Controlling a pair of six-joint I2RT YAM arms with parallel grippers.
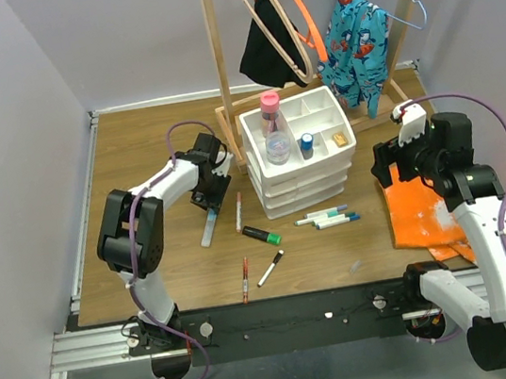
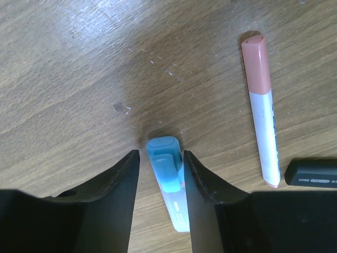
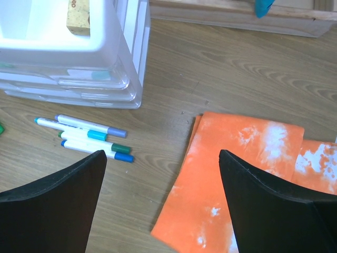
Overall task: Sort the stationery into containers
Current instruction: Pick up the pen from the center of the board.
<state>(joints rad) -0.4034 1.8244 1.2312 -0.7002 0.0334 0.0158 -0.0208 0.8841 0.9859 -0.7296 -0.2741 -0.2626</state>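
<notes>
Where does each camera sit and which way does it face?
Top: above and behind the bases, looking down on the table; left arm, right arm show.
Left wrist: on left arm, facing down at the bar straddled by the left tool.
Right wrist: on right arm, facing down at cloth and organiser; open right tool shows.
Shared: top and right wrist both show pens.

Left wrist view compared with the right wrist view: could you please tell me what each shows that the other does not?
Only the left wrist: a light-blue bar between the left fingers, a red-capped marker, a black marker's end. Only the right wrist: the white organiser, a cluster of pens, the orange cloth, the right fingers. Both: the wooden table.
</notes>
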